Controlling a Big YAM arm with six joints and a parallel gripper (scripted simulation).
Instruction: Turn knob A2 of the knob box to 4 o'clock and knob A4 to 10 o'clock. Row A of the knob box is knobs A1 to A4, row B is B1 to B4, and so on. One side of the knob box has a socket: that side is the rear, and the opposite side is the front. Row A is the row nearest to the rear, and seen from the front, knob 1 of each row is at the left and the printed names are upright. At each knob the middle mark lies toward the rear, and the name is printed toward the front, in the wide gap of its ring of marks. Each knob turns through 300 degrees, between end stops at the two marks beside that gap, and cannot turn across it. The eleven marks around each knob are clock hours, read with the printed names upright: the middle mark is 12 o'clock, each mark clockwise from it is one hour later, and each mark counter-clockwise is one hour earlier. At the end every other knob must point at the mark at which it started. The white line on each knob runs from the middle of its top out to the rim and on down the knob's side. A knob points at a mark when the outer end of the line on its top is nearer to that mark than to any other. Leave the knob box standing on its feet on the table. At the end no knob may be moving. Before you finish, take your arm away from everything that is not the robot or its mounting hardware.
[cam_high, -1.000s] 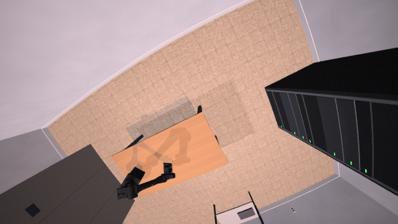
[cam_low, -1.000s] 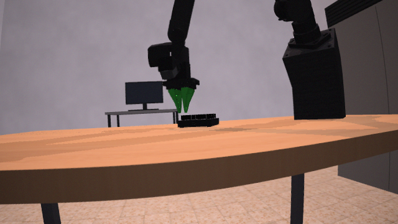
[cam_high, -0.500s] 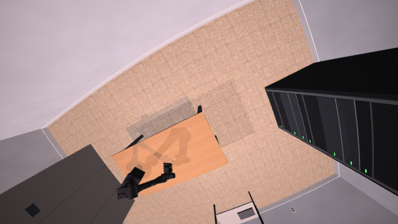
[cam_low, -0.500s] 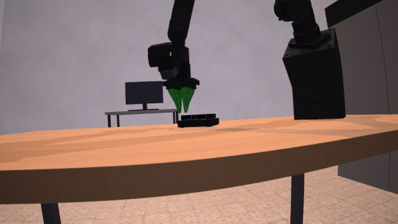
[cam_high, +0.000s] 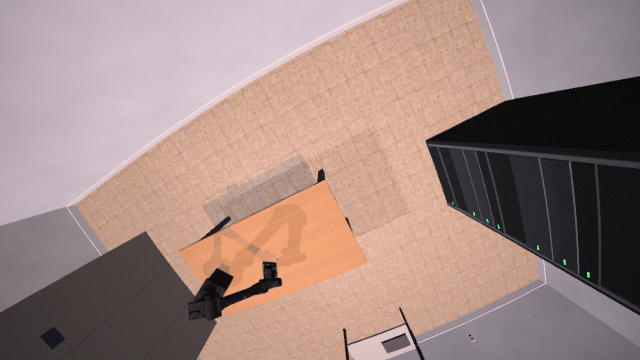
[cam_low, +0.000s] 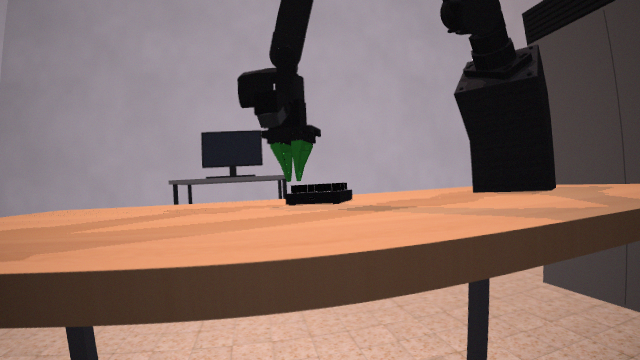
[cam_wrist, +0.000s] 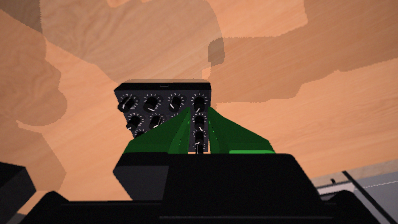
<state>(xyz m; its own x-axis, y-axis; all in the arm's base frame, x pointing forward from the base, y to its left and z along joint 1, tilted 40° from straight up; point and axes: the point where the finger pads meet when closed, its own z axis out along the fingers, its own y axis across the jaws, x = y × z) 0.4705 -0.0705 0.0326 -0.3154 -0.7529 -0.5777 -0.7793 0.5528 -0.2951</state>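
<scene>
Pincer slightly apart, gripping nothing, over knob box mid-frame; presumably narrowed to spare neighbouring knobs.

tbh can't read any txt, nos. or logos anywhere; marks by the knobs on the knob box r too tiny imo

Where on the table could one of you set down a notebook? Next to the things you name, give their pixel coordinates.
The table (cam_high: 330, 225) (cam_low: 350, 260) has bare wood beyond the knob box (cam_low: 318, 198) (cam_wrist: 162, 86), away from the arm's base (cam_low: 512, 135). It's crowded under the jaws, just above the box.
</scene>
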